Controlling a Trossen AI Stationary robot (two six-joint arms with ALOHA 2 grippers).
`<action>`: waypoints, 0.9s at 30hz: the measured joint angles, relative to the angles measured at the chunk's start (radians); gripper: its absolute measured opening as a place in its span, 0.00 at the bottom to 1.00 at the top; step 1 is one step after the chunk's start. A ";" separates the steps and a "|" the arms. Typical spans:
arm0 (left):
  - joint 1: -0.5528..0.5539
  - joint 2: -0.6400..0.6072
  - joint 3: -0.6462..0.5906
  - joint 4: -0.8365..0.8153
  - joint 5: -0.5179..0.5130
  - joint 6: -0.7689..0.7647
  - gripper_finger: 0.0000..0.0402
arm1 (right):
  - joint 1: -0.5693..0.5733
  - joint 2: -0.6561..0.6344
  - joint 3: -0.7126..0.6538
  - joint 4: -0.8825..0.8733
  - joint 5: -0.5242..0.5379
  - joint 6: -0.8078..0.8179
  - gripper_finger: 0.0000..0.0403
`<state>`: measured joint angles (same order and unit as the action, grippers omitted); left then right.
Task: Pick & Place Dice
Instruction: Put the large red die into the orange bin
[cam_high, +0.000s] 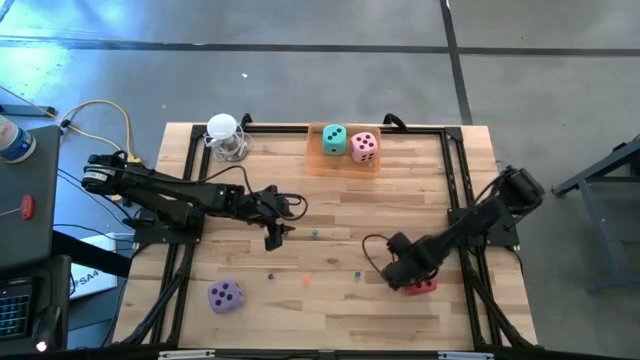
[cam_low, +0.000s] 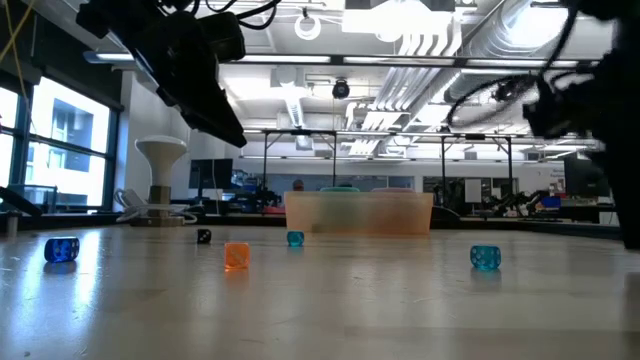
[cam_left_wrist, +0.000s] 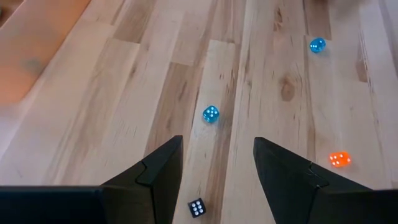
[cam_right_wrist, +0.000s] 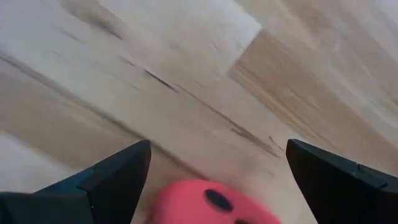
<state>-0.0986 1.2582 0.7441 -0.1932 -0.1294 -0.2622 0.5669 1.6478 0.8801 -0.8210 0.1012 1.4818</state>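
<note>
Right claw (cam_right_wrist: 217, 180) spread wide, red die (cam_right_wrist: 214, 204) half cut off below

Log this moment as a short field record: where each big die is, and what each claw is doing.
teal die: in the orange tray at the table's far edge
pink die: same tray, beside the teal one
purple die: on the table, near-left, free
red die: on the table, under the right claw
right claw: open, straddling the red die
left claw: mid-table, empty, above small dice
</note>
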 joint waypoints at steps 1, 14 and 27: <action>0.000 0.000 0.000 0.000 0.000 -0.001 0.47 | -0.006 0.026 0.002 0.012 -0.007 -0.021 0.91; 0.000 0.000 0.000 0.013 0.001 -0.001 0.47 | -0.076 -0.078 0.009 -0.064 0.161 -0.145 0.91; 0.000 0.000 0.000 0.018 0.000 0.005 0.47 | -0.063 -0.256 0.011 -0.065 0.365 -0.152 0.91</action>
<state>-0.0986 1.2579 0.7441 -0.1753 -0.1290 -0.2571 0.5037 1.3914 0.8913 -0.8860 0.4659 1.3296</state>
